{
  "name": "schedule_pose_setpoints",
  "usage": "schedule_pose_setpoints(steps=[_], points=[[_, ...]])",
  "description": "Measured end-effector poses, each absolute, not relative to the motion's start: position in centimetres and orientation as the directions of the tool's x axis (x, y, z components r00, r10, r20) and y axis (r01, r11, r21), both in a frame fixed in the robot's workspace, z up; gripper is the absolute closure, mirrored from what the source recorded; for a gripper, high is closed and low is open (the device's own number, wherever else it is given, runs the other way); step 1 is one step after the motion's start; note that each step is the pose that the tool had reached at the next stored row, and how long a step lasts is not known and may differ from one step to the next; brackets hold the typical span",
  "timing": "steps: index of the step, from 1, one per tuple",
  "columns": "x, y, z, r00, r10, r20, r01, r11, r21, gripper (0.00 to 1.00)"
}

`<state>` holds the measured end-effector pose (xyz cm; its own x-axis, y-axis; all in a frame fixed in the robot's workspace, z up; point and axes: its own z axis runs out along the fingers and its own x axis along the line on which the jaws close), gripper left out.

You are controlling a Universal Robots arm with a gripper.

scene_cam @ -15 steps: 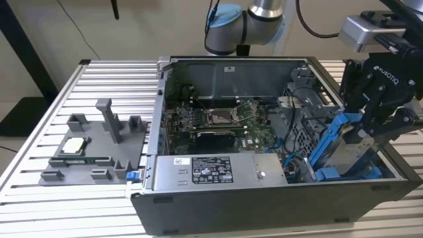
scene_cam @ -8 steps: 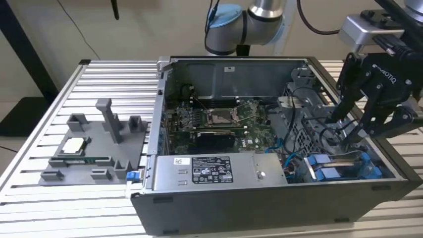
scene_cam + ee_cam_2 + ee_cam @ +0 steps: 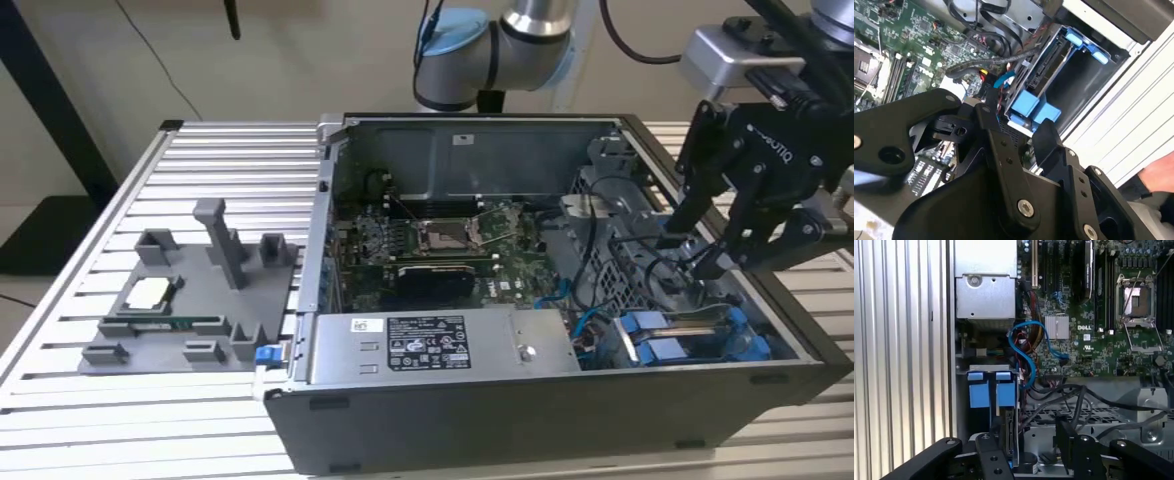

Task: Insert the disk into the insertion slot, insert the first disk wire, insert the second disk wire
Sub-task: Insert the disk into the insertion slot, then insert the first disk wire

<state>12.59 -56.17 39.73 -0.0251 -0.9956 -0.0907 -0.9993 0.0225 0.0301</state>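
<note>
Gripper (image 3: 1016,125): nearest the lens in both wrist views; open, fingers (image 3: 996,145) spread, nothing clamped between them.
Disk (image 3: 1050,67): on edge in its blue frame (image 3: 1029,107), sitting inside the slot (image 3: 1089,416) at a corner of the case (image 3: 534,430), just below the fingertips.
Slot: grey perforated metal, occupied by the disk; judged fully home, though depth of seating not confirmable.
Wires: blue wire (image 3: 1026,352) looping loose from the motherboard (image 3: 1094,340) toward the disk; black cables (image 3: 1079,392) draped across the slot's metal; mating with the disk not discernible.
Step in hand: judged to be the first wire, insertion of the disk looking done.
Method advised: grip the plug by its body, not the cord; square it to the socket at the disk's end; push straight, without rocking; keep fingers off the blue frame and out of the black loops.
Risk: snagging on loose cable; skewed plug bending the socket.
Arm pose: reaching over from behind the case; wrist above the exterior view's right end; gripper pointing down, tilted inward, tips inside the open top.
Surroundings: power-supply box (image 3: 427,345) inside the case near the disk; grey tray (image 3: 187,290) on the slatted table (image 3: 227,150), well apart.
</note>
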Motion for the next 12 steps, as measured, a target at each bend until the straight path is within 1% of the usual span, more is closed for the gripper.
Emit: schedule_pose_setpoints(steps=[5, 8, 9, 10, 11, 12], points=[[12.6, -54.8, 39.3, -0.025, -0.995, -0.096, -0.999, 0.022, 0.024, 0.45], [12.6, -54.5, 39.1, -0.024, -0.994, -0.104, -1.0, 0.022, 0.02, 0.45], [12.6, -54.5, 39.1, -0.024, -0.994, -0.108, -1.0, 0.022, 0.018, 0.47], [12.6, -54.5, 39.0, -0.024, -0.993, -0.112, -1.0, 0.022, 0.017, 0.54], [12.7, -54.5, 39.0, -0.024, -0.993, -0.116, -1.0, 0.022, 0.016, 0.54], [12.7, -54.5, 38.9, -0.024, -0.992, -0.122, -1.0, 0.022, 0.015, 0.6]])
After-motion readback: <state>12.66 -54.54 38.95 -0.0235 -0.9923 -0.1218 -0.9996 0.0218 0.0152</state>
